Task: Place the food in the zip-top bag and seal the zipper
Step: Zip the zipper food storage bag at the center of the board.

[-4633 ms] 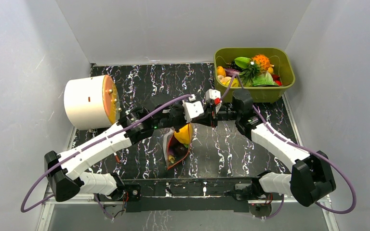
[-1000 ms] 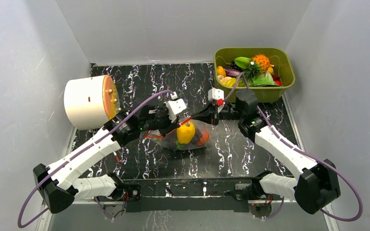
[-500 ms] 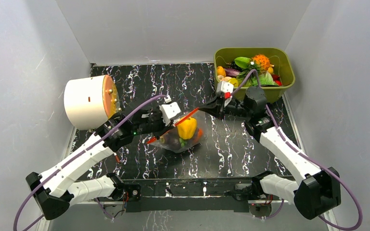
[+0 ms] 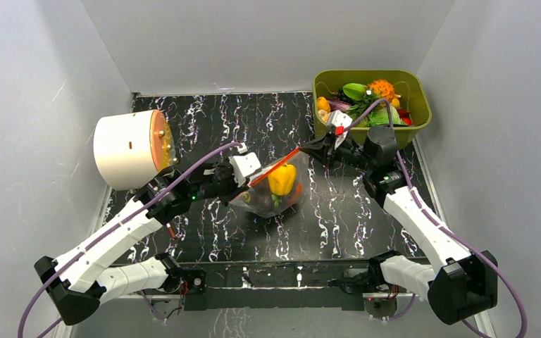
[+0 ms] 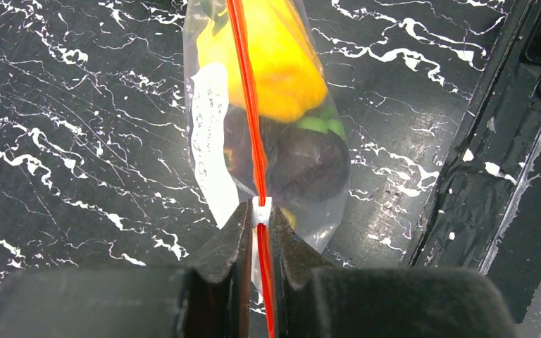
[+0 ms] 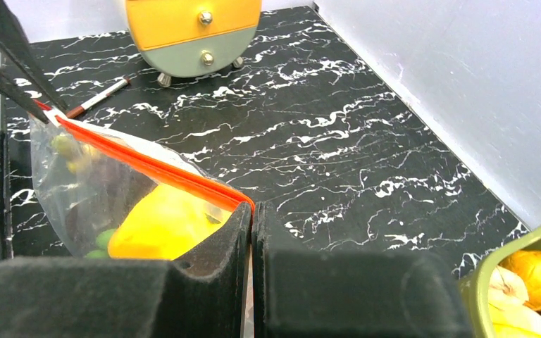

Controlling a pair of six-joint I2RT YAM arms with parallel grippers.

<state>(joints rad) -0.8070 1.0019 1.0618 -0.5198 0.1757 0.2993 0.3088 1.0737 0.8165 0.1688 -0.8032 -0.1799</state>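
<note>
Zip-top bag at mid-bench btwn both arms, zipper pulled taut; left end effector clamped on zipper's near-left end; right end effector pinching its far-right end; yellow pepper & dark purple fruit inside bag

Food in the zip-top bag, between left tool and right tool; bin behind, at far right.

The top view looks steeply down from above the near edge over the whole surface. The left wrist view looks closely past the left tool down onto the zip-top bag; the right wrist view faces left along the same bag.
</note>
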